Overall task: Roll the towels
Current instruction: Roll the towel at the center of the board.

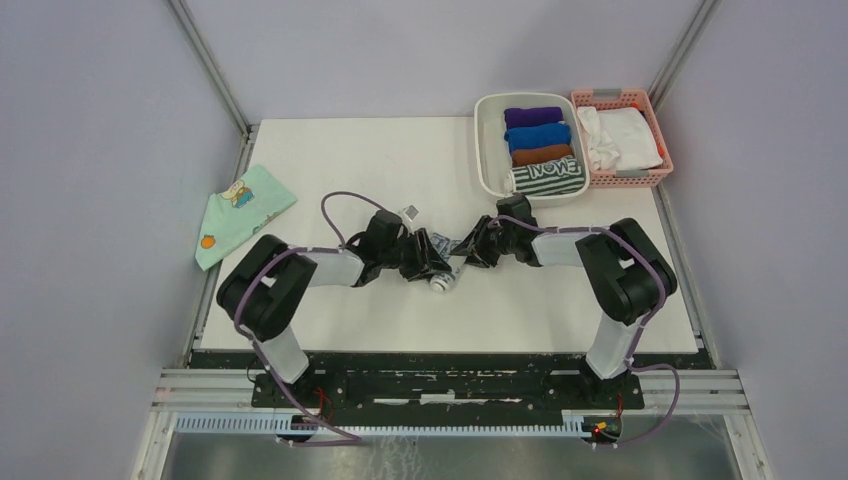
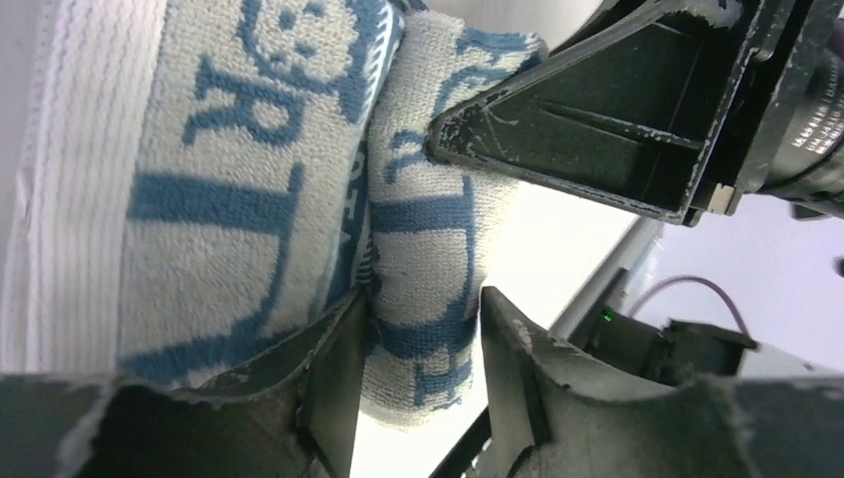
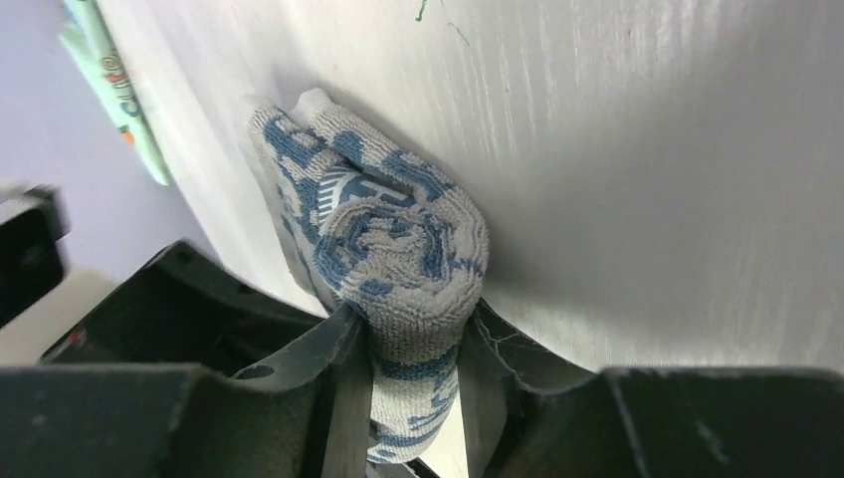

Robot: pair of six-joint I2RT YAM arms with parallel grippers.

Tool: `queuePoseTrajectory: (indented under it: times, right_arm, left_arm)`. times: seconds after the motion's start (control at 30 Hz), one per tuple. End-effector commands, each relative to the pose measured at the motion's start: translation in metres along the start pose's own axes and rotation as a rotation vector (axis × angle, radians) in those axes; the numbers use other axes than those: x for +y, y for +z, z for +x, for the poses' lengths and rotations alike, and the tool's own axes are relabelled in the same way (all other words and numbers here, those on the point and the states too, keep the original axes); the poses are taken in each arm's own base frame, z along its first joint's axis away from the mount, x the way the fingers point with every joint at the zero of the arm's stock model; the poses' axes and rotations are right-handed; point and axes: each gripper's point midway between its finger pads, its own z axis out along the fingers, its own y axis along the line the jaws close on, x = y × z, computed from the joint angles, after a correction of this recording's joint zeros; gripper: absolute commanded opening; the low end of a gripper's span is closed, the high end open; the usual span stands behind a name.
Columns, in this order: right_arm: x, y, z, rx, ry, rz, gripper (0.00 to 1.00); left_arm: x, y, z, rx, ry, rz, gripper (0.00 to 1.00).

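The blue-grey patterned towel (image 1: 443, 243) is partly rolled at the table's middle, held by my right gripper. My left gripper (image 1: 430, 262) is opening around a fold of it; in the left wrist view the towel (image 2: 249, 179) fills the frame and a fold sits between my fingers, at the left gripper (image 2: 423, 309). My right gripper (image 1: 470, 248) is shut on the towel's rolled end (image 3: 398, 239), pinched at the right gripper (image 3: 413, 334). The dark green-and-white striped towel (image 1: 548, 177) lies rolled in the white bin (image 1: 487, 150).
The white bin also holds purple (image 1: 533, 116), blue (image 1: 538, 136) and brown (image 1: 543, 155) rolls. A pink basket (image 1: 657, 120) with white cloth stands beside it at the back right. A mint-green cartoon cloth (image 1: 240, 210) lies at the table's left edge.
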Motion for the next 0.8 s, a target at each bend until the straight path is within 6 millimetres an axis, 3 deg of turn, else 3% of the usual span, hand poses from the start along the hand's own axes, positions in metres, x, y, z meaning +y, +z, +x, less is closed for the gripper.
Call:
queuePoseTrajectory:
  times: [0.0, 0.13, 0.3, 0.4, 0.63, 0.77]
  right_arm:
    - [-0.019, -0.017, -0.002, -0.036, -0.040, 0.208, 0.39]
    - [-0.016, -0.025, -0.001, -0.033, -0.053, 0.274, 0.39]
    - [-0.014, -0.026, 0.001, -0.015, -0.050, 0.301, 0.39]
    - [-0.015, -0.026, 0.002, -0.011, -0.042, 0.311, 0.39]
    - [-0.015, -0.026, 0.003, -0.002, -0.032, 0.312, 0.40]
    - [-0.014, -0.026, 0.004, 0.003, -0.031, 0.308, 0.40]
  left_arm:
    - [0.004, -0.022, -0.009, -0.109, 0.225, -0.258, 0.55]
    - [-0.020, -0.038, -0.020, -0.286, 0.442, -0.435, 0.60]
    - [-0.049, -0.048, -0.017, -0.437, 0.685, -0.608, 0.61]
    - [-0.072, -0.039, -0.005, -0.478, 0.827, -0.654, 0.62]
    - [-0.072, -0.007, 0.015, -0.457, 1.048, -0.805, 0.64]
    - [-0.058, 0.007, 0.021, -0.423, 1.096, -0.844, 0.64]
